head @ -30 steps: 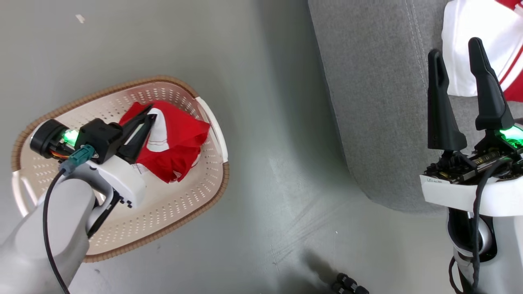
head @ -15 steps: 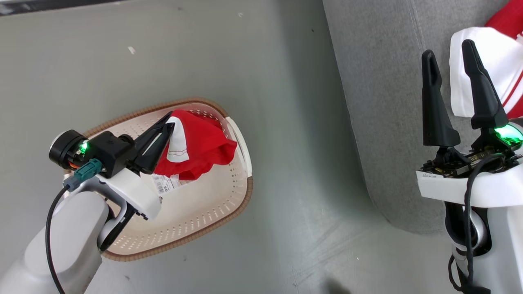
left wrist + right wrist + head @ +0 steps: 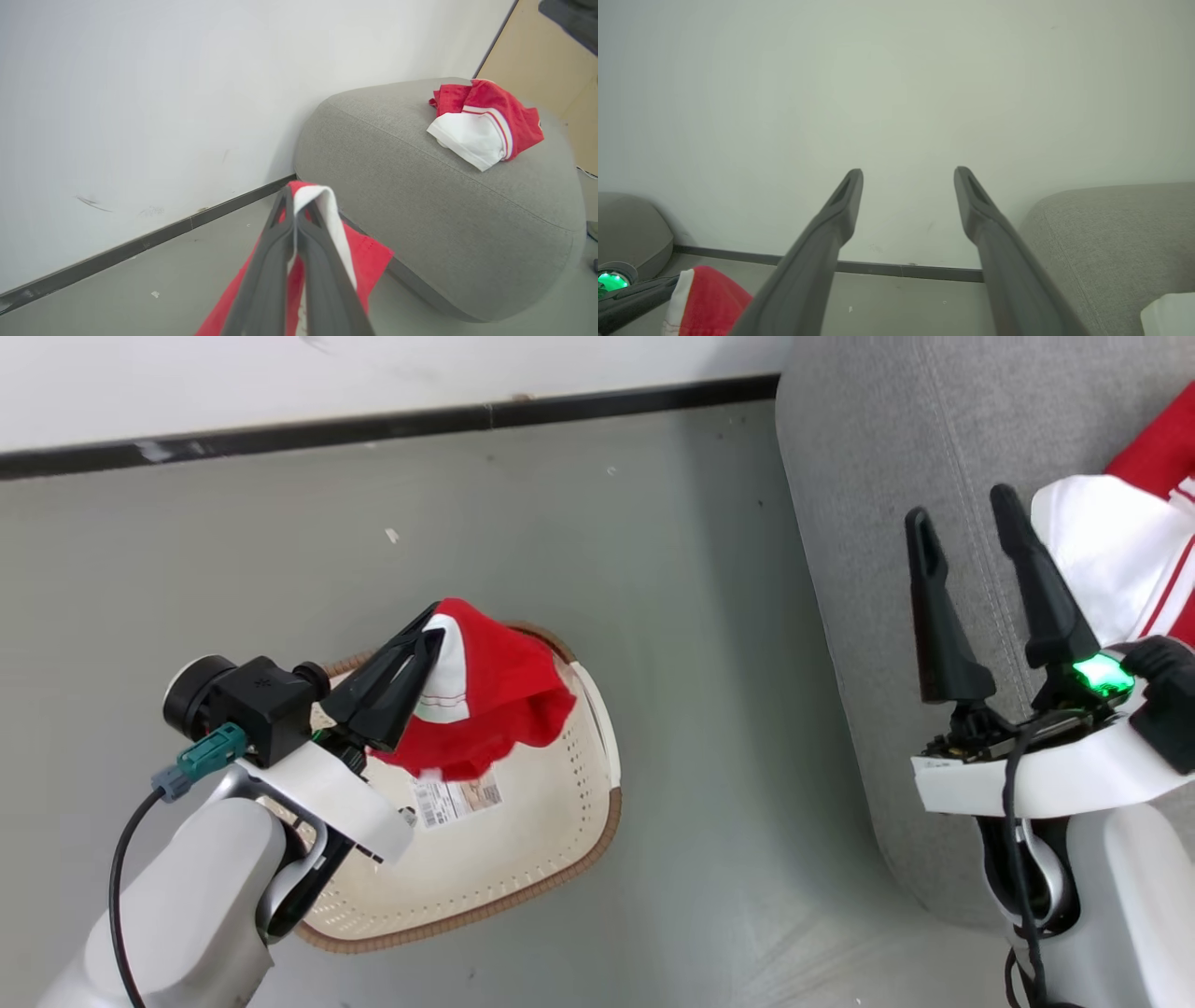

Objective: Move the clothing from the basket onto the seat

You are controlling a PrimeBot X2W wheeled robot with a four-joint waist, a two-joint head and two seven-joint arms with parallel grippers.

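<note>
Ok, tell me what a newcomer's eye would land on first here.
The red garment stands out, pinched in the shut left gripper and hanging above the basket. Next come the red and white clothes lying on the grey seat, near the open right gripper.

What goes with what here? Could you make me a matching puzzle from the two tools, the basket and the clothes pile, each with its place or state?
1. left tool
2. right tool
3. basket
4. red-and-white pile

A. lying on the grey seat
B. open, holding nothing
C. standing on the floor
D. shut on a red garment

Pairs: 1-D, 2-B, 3-C, 4-A
</note>
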